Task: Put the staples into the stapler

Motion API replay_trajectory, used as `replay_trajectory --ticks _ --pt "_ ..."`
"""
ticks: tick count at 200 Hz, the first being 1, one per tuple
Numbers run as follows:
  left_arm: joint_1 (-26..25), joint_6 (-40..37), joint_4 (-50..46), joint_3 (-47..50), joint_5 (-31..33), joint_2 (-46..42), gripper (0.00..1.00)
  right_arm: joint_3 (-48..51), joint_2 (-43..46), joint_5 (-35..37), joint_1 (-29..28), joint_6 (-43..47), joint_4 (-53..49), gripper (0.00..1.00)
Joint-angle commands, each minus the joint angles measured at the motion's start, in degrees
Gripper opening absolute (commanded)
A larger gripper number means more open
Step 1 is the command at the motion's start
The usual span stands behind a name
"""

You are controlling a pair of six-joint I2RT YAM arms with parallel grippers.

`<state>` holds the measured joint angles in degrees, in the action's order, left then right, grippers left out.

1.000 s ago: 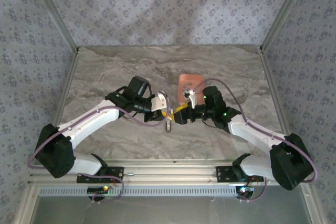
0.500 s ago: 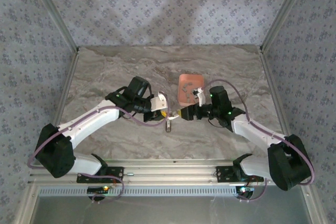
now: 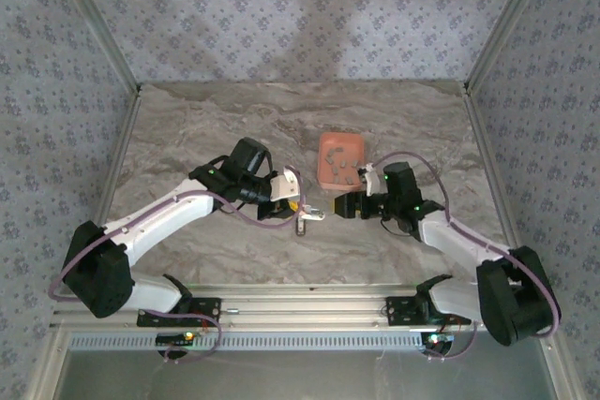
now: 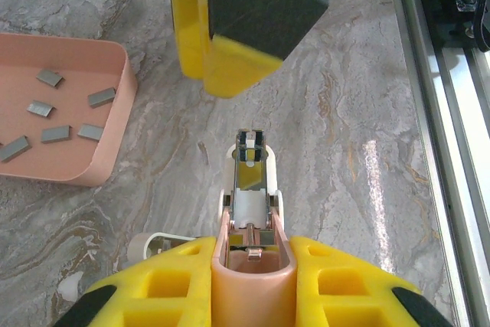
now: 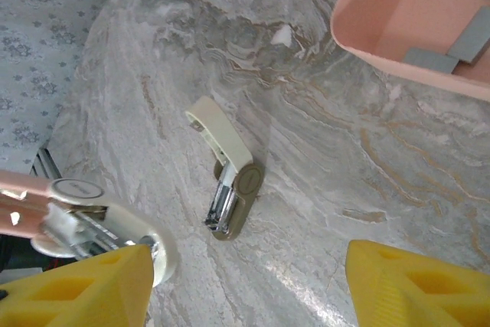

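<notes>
My left gripper (image 4: 253, 259) is shut on a salmon-pink stapler (image 4: 253, 189) held above the table, its metal magazine channel open on top and pointing away. In the top view that gripper (image 3: 292, 201) sits left of centre. My right gripper (image 5: 253, 281) stands wide open with nothing between its fingers. It hovers just beyond the stapler's tip (image 3: 339, 205), and the left wrist view has it overhead (image 4: 230, 28). Several small grey staples (image 4: 57, 134) lie loose in the salmon-orange tray (image 4: 115, 143) (image 3: 328, 142), which sits behind the grippers.
A small beige stapler (image 5: 230, 185) lies on the marble table below and between the grippers, its top arm swung open; it is small in the top view (image 3: 302, 224). The tray's corner (image 5: 383, 28) is close to the right gripper. Metal rails border the table's near edge (image 4: 444, 112).
My right gripper has drawn back to the right, away from the held stapler's tip, and sunk lower. The left arm and the stapler have stayed put.
</notes>
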<state>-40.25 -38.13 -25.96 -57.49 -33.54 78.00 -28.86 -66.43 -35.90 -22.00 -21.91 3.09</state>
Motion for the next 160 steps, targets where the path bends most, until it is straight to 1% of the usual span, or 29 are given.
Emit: replay_trajectory --ticks 1,21,44,60,75,89,117,147,160 --pt "-0.3 -0.7 -0.9 -1.6 -0.6 -1.8 0.17 1.3 6.1 1.6 -0.4 5.4 -0.2 0.66" --pt "-0.4 -1.0 -0.9 -1.7 -0.9 -1.9 0.17 2.1 11.1 4.0 -2.1 14.2 -1.5 0.64" --pt "-0.4 -1.7 -0.8 -1.8 -2.5 -2.0 0.17 2.8 15.1 3.6 -6.5 29.8 -1.3 0.63" --pt "-0.4 -2.4 -0.7 -1.7 -3.6 -2.2 0.17 2.4 15.4 3.3 -10.0 40.6 -1.0 0.61" --pt "-0.5 -2.9 -0.6 -1.7 -5.1 -2.3 0.17 1.3 13.7 2.8 -12.4 46.6 -0.6 0.59" --pt "-0.6 -3.5 -0.5 -1.6 -6.2 -2.5 0.17 -1.0 10.5 2.3 -13.7 48.8 -0.7 0.59" --pt "-0.9 -4.3 -0.4 -1.9 -7.1 -2.7 0.18 -5.4 3.8 0.5 -15.2 49.6 -1.3 0.60" --pt "-0.9 -4.6 -0.6 -2.3 -8.1 -2.4 0.18 -6.7 -0.2 -1.2 -15.6 49.3 2.4 0.60" --pt "-1.1 -4.5 -0.6 -2.3 -8.3 -2.3 0.18 -7.8 -1.6 -2.7 -15.6 49.2 2.5 0.58"
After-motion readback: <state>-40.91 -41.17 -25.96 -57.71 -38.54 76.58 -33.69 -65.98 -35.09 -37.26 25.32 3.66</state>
